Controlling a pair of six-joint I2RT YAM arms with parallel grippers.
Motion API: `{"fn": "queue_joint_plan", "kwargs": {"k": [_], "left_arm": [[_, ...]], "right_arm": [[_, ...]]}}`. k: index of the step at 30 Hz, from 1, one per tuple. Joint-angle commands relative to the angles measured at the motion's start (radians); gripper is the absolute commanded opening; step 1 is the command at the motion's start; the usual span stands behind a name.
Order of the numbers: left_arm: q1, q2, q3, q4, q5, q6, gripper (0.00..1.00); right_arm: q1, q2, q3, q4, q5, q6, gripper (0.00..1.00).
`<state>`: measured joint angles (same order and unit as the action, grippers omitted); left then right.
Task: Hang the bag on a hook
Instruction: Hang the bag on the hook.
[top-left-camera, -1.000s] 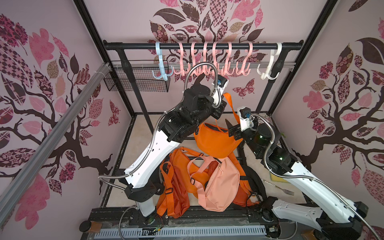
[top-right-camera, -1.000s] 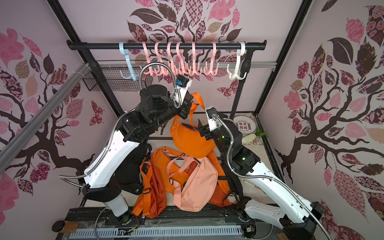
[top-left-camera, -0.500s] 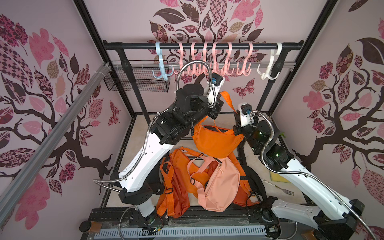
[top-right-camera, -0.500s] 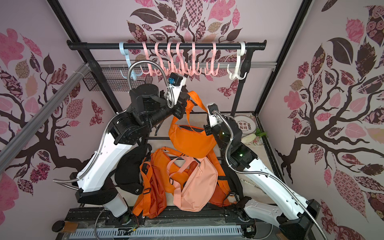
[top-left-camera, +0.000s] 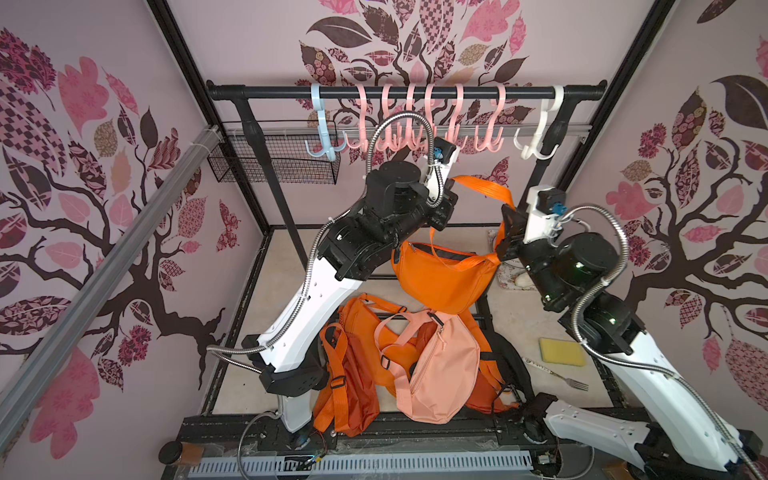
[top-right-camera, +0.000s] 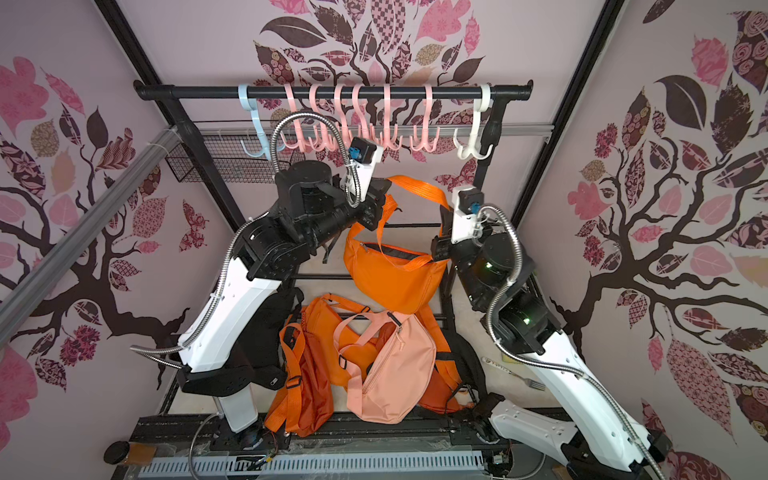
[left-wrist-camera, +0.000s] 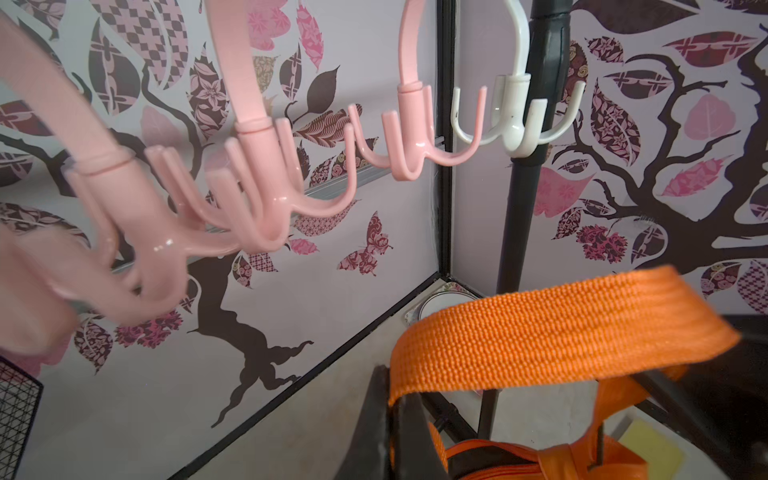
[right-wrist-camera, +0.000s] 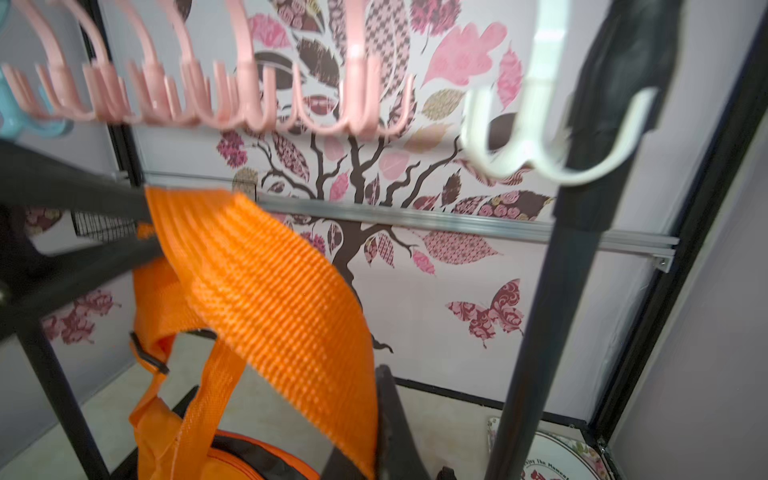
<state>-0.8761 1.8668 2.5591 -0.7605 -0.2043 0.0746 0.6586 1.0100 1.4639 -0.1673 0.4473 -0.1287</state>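
Delta vs a second ago: right end effector (right-wrist-camera: 374, 449) was gaping next to the orange bag (top-left-camera: 440, 278); it's now clamped tight on the strap (top-left-camera: 484, 187) and has shifted out toward the rack's right post. Left end effector (left-wrist-camera: 392, 415) is unchanged, fully closed on the same strap and at about the same height. The strap now arches between the two grips, where before it was a narrow loop standing up from the left one. The bag hangs off the bench (top-left-camera: 282, 282) between the arms, below the rail (top-left-camera: 270, 91) and not on any hook. In both top views the strap's top sits under the pink hooks (top-left-camera: 486, 141), with the white hook (top-left-camera: 536, 141) further toward the right post. Containers: the bag's zip is open and shows dark lining, contents can't be made out. A wire basket (top-left-camera: 274, 162) is mounted at the rack's left end. A peach bag (top-left-camera: 440, 365) lies on top of orange backpacks (top-left-camera: 357, 374) in a heap on the bench below the hanging bag. A plate (top-left-camera: 509, 274), yellow sponge (top-left-camera: 561, 351) and fork (top-left-camera: 559, 376) are on the bench by the right arm.
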Motion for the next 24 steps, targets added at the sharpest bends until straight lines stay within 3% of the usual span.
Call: {"fn": "queue_joint_plan", "kwargs": {"k": [1,12,20,24], "left_arm": [[-0.003,0.060,0.103,0.047,0.023,-0.055,0.00],[0.011,0.164,0.148,0.247,0.049,-0.179,0.00],[0.017,0.237,0.158,0.294,0.101,-0.211,0.00],[0.020,0.264,0.155,0.303,0.103,-0.209,0.00]], "right_arm": [[-0.003,0.036,0.164,-0.073,0.085,0.022,0.00],[-0.019,0.362,0.754,-0.284,0.106,0.042,0.00],[-0.029,0.466,0.921,-0.314,0.149,0.062,0.00],[-0.086,0.513,0.994,-0.347,0.116,0.115,0.00]]}}
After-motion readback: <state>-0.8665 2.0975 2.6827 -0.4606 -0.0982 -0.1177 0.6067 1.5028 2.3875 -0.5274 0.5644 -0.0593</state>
